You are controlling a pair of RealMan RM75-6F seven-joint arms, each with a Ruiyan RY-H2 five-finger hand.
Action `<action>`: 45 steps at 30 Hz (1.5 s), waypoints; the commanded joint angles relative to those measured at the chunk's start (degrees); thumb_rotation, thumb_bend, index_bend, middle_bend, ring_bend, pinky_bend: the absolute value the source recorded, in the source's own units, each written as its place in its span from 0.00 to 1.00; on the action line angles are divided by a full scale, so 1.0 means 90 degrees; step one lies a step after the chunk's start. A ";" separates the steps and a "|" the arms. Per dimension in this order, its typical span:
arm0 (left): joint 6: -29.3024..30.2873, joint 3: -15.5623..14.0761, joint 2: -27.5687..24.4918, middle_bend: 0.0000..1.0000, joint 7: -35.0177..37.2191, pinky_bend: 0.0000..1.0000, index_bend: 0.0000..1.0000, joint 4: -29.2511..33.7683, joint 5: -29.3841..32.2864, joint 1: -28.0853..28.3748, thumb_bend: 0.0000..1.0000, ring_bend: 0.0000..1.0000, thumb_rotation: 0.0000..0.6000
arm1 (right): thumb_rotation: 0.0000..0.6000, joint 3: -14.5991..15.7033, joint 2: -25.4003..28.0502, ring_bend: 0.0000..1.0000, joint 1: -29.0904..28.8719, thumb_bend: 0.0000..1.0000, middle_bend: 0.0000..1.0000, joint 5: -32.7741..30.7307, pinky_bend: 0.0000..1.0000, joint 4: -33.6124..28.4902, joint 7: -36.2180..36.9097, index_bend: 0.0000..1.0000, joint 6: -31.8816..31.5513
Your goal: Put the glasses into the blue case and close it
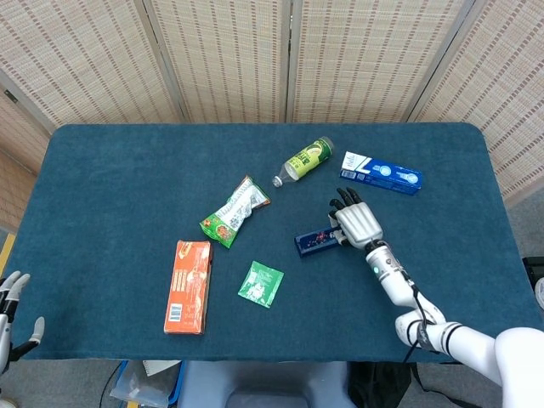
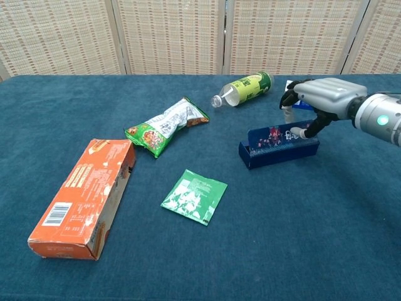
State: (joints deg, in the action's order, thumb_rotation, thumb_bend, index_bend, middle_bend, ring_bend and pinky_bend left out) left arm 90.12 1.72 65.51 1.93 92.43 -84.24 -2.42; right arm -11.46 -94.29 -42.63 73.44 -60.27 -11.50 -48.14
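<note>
Nearest, left robot hand (image 1: 12, 306) sits at the near-left worktop edge, fingers apart, holding nothing, well apart from everything. Orange box (image 2: 83, 196) lies near front left, green sachet (image 2: 194, 196) beside it toward centre.

Mid worktop: blue case (image 2: 279, 145) lies flat on its base, lid still partly raised. Right robot hand (image 2: 319, 100) sits over its right end, fingers curled above and behind it, thumb against the lid, so it presses the lid rather than gripping the case. Glasses can't be seen; likely inside, but the case interior is hidden in both views.

Step in hand looks like closing. To do it well: press the lid squarely down along its length, not only at the right end, or the case may tip or slide on the cloth. Bracing the base should help. Check nothing sticks out of the seam before the final squeeze.

Farther: snack bag (image 2: 166, 126), green bottle (image 2: 243, 88) lying on its side, blue-white box (image 1: 381, 173) just behind the right robot hand.

Surface is a dark teal cloth worktop (image 1: 110, 187). Woven folding screens (image 1: 221, 55) stand behind.
</note>
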 commanded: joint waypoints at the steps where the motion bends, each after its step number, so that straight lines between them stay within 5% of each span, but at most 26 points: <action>1: -0.0018 -0.0009 -0.0010 0.00 0.0017 0.00 0.08 -0.0002 0.0002 -0.0001 0.42 0.00 1.00 | 1.00 -0.0067 -0.0198 0.00 -0.0161 0.39 0.13 -0.0191 0.00 0.0263 -0.0191 0.24 0.0187; 7: -0.0035 -0.0012 -0.0020 0.00 0.0059 0.00 0.08 -0.0019 0.0022 -0.0011 0.42 0.00 1.00 | 1.00 -0.0139 -0.0450 0.00 -0.0340 0.35 0.07 -0.0439 0.00 0.0635 -0.0413 0.05 0.0356; 23: -0.0061 0.0006 -0.0021 0.00 0.0059 0.00 0.08 -0.0028 0.0042 -0.0009 0.42 0.00 1.00 | 1.00 0.0227 0.0824 0.00 0.0018 0.26 0.06 -0.0408 0.00 -0.1059 -0.0334 0.04 0.0320; 35: -0.0073 -0.0009 -0.0037 0.00 -0.0037 0.00 0.08 0.0049 0.0087 -0.0033 0.42 0.00 1.00 | 1.00 0.0333 0.0290 0.00 -0.0294 0.25 0.06 -0.0974 0.00 -0.0472 -0.0895 0.19 0.0802; 40: -0.0081 -0.0012 -0.0027 0.00 -0.0023 0.00 0.08 0.0028 0.0107 -0.0045 0.42 0.00 1.00 | 1.00 0.0288 0.0057 0.00 -0.0386 0.31 0.10 -0.1012 0.00 -0.0186 -0.0835 0.39 0.0813; 45: -0.0097 -0.0001 -0.0029 0.00 -0.0014 0.00 0.08 0.0013 0.0111 -0.0033 0.42 0.00 1.00 | 1.00 0.0271 -0.0080 0.00 -0.0429 0.33 0.14 -0.0950 0.00 0.0000 -0.0714 0.49 0.0765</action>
State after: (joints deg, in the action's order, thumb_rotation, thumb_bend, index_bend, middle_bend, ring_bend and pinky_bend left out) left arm 89.26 1.71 65.25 1.82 92.55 -83.24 -2.72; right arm -8.98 -94.83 -46.41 64.70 -60.43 -18.18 -41.11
